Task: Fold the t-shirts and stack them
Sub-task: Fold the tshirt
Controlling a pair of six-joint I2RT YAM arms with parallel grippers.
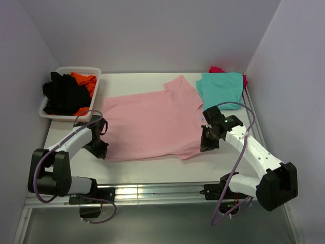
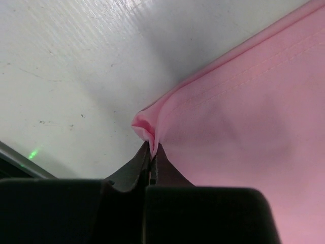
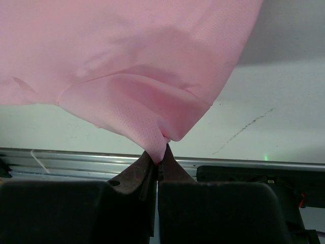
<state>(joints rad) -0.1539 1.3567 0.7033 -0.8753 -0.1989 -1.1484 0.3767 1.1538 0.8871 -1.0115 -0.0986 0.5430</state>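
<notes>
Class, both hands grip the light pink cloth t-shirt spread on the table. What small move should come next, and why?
Probably raise both hands together a little. The left hand is shut on a near corner of the light pink cloth t-shirt, the right hand on the opposite near corner, and the shirt lies flat except for the corner raised by the right hand, so lifting frees that edge for folding over.

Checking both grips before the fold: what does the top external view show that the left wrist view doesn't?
Top only: right gripper holding the light pink t-shirt, teal t-shirt over magenta t-shirt, basket with black t-shirt and orange t-shirt. Left wrist only: hem corner pinched between the left gripper's shut jaws. Both: that shirt on the table.
</notes>
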